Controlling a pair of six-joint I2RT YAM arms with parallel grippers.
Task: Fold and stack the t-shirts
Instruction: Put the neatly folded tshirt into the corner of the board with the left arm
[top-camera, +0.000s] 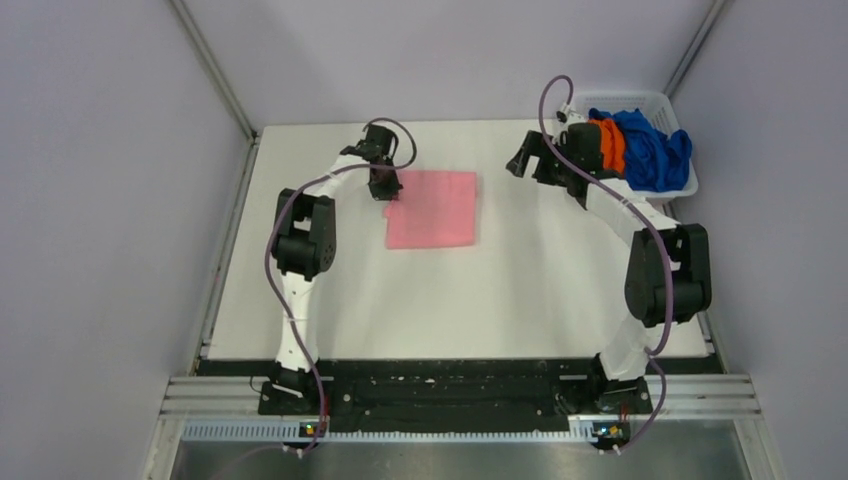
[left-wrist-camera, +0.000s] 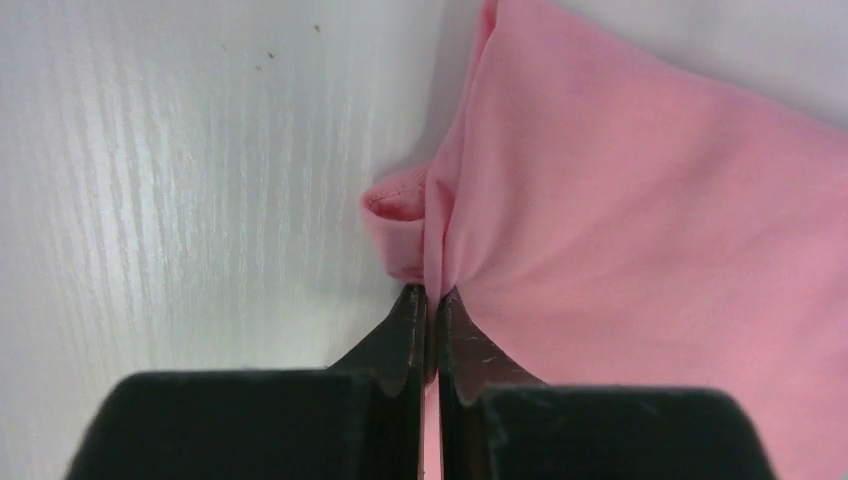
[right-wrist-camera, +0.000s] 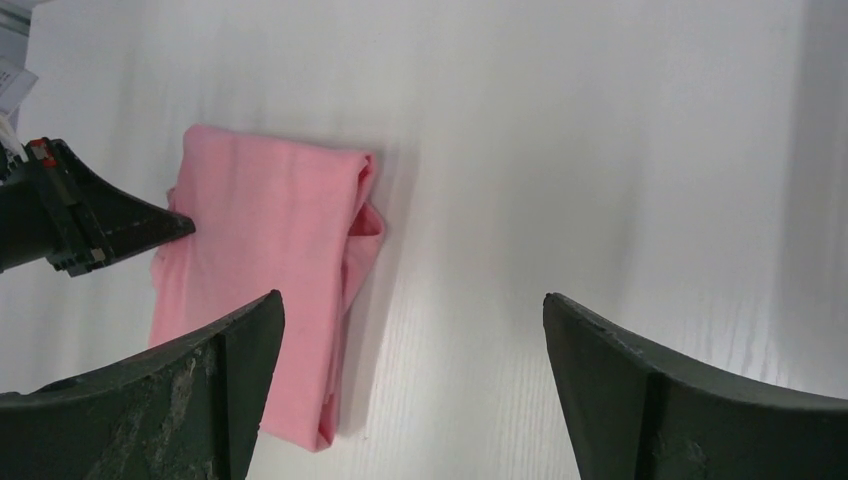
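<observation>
left fingers (left-wrist-camera: 418, 318) pinch edge of pink t-shirt (left-wrist-camera: 650, 220); right fingers (top-camera: 520, 161) spread wide.

White arms (top-camera: 298, 300) with black joints (top-camera: 305, 235); purple cables (top-camera: 544, 100)

No writing, label, brand mark or number can be read anywhere, neither on the pink t-shirt (top-camera: 432, 208) at eleven o'clock nor on the white basket (top-camera: 645, 98) at two o'clock.
</observation>
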